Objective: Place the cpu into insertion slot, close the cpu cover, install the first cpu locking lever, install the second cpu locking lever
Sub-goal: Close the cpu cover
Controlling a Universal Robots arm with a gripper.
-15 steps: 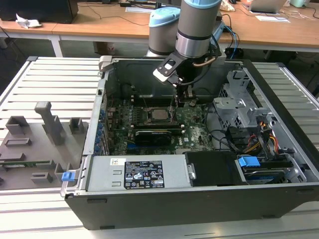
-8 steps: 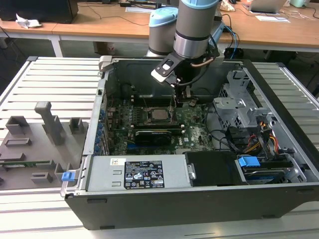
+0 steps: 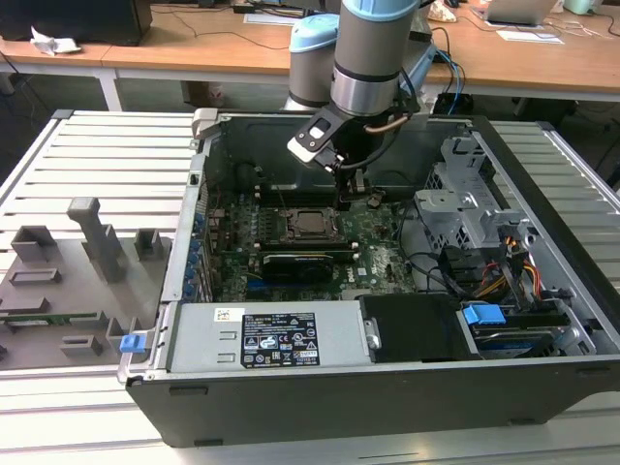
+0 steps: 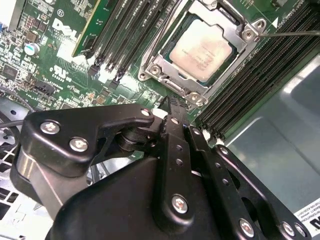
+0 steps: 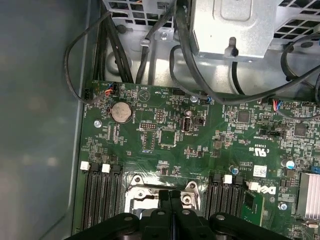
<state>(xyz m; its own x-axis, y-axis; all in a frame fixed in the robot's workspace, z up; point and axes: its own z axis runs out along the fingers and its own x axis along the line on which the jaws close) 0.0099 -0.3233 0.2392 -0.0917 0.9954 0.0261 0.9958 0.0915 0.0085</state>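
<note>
Fingers (image 4: 176, 125) pressed together just beside the socket (image 4: 155, 67), chip (image 4: 201, 52) lying inside it, framed by the metal cover (image 4: 239, 27).

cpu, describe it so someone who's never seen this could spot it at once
Inside the open case, find the green board. Between its black memory slots sits a silver frame; the cpu is the pale flat square in its cut-out, the only smooth plain face there.
</note>
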